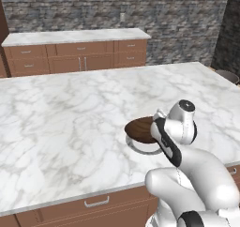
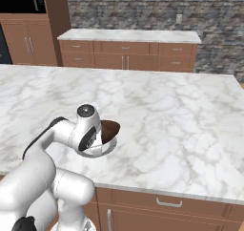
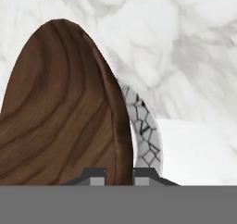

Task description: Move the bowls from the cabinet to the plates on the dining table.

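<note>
The gripper (image 3: 119,176) is clamped on the rim of the dark bowl (image 3: 60,112) — one fingertip on each side of the edge, jaws nearly together. In the hand view the bowl's wood grain runs in long curves, and a thin crackle-patterned sliver of the plate (image 3: 146,135) shows past its edge. From the left base view the bowl (image 1: 140,129) is tilted over the plate (image 1: 140,147), whose pale rim peeks out beneath; I can't tell if they touch. Both are near the front edge of the marble table (image 1: 70,127) — a low counter (image 2: 128,36) stands at the stone wall (image 2: 143,5).
</note>
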Controlling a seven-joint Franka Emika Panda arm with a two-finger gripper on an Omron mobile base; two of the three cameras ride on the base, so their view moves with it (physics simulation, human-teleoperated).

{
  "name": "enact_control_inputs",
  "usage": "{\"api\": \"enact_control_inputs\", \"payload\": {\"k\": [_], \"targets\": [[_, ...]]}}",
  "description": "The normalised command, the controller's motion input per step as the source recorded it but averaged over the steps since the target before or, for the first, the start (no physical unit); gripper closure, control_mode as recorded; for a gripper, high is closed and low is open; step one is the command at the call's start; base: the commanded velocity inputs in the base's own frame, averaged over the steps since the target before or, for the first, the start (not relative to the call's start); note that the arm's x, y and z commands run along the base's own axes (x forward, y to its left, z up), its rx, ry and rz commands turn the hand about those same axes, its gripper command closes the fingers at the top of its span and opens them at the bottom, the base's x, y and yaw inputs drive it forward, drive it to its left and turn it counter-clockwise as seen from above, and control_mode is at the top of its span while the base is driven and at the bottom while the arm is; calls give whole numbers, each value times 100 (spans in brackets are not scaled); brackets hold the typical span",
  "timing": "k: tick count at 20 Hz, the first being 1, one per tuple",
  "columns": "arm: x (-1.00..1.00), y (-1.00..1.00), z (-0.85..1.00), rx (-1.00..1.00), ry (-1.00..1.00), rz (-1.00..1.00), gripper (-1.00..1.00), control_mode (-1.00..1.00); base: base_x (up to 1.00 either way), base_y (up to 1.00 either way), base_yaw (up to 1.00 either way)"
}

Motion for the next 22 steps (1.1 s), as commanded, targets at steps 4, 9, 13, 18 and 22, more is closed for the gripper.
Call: {"api": "enact_control_inputs", "payload": {"k": [4,9,13,18,22], "targets": [[0,19,-28,0,0,2,100,-100,0,0,0],[3,16,-36,0,0,2,100,-100,0,0,0],[13,0,-44,0,0,0,100,-100,0,0,0],[0,0,-29,-1,1,0,100,-100,0,0,0],[0,0,0,0,0,0,-100,-100,0,0,0]]}}
